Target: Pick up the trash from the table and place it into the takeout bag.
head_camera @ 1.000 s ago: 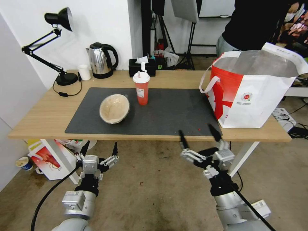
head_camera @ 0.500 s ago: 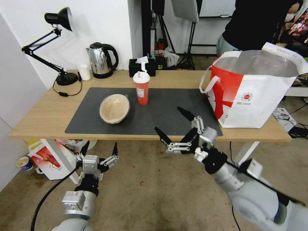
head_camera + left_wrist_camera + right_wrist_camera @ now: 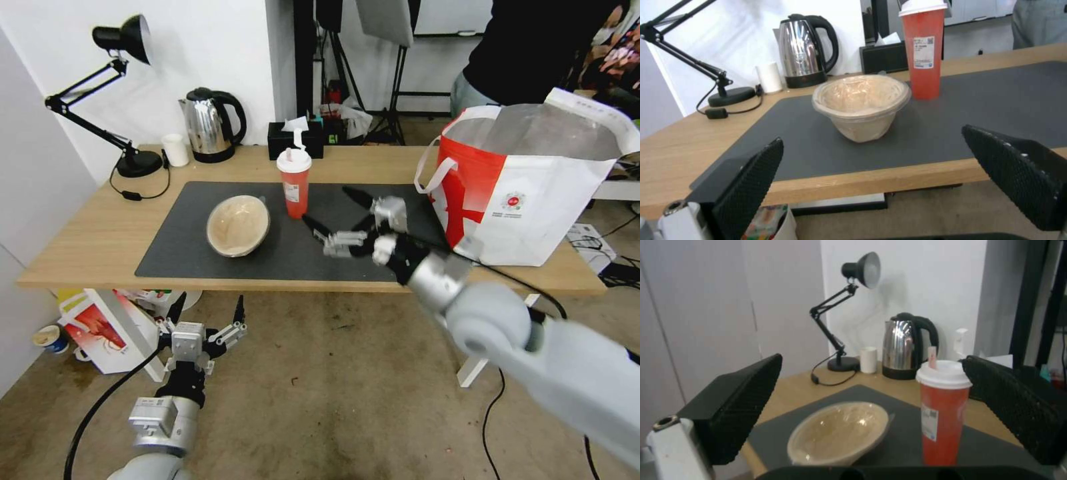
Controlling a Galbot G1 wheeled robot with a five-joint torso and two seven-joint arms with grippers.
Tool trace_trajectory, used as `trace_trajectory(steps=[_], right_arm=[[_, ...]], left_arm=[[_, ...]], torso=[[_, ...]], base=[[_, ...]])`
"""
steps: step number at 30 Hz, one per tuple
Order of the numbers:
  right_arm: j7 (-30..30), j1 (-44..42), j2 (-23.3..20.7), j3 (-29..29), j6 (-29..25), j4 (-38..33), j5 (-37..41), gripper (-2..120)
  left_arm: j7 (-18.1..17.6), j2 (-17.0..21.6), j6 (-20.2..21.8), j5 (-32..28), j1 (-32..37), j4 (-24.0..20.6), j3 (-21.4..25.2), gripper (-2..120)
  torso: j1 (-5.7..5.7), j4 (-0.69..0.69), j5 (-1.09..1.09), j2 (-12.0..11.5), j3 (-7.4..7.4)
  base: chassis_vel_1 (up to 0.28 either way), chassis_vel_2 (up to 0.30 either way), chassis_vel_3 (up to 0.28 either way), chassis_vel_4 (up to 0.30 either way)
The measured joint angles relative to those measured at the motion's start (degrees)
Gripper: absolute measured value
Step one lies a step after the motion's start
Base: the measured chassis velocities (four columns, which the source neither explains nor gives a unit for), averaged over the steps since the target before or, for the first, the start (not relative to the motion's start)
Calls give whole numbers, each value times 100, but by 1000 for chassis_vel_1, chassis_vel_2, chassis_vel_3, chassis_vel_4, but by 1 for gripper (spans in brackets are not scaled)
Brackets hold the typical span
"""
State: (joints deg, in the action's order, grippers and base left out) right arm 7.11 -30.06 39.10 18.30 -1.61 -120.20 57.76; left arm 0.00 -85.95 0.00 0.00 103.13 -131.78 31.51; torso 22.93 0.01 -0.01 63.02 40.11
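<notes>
The takeout bag (image 3: pixel 533 193) is running past the right edge, its contents staying hidden; the right arm's forearm is blurring.

Bg items sat beyond R gripper (image 3: pixel 326 204), twd far wall: black tissue box (image 3: pixel 283 141) nearest, kettle (image 3: pixel 210 127) further left, small white cup (image 3: pixel 175 150) just beside it, desk lamp (image 3: pixel 138 163) leftmost. Crayfish carton (image 3: pixel 100 330) was on floor near L gripper (image 3: pixel 208 303).

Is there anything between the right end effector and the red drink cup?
Nothing visible. The right end effector is open over the dark mat, with bare mat between it and the red drink cup. The tan paper bowl sits to the left of the cup.
</notes>
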Motion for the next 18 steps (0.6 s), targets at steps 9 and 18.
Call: trace_trajectory(steps=[9, 18], right_arm=[[261, 729, 258, 372, 390, 384, 336, 100], [634, 1198, 406, 607, 861, 593, 631, 100]], left_arm=[[0, 1, 0, 0, 0, 0, 0, 100], [0, 1, 0, 0, 0, 0, 1, 100]], torso=[[0, -2, 1, 0, 0], [0, -2, 0, 1, -1]], base=[[0, 0, 0, 0], [0, 0, 0, 0]])
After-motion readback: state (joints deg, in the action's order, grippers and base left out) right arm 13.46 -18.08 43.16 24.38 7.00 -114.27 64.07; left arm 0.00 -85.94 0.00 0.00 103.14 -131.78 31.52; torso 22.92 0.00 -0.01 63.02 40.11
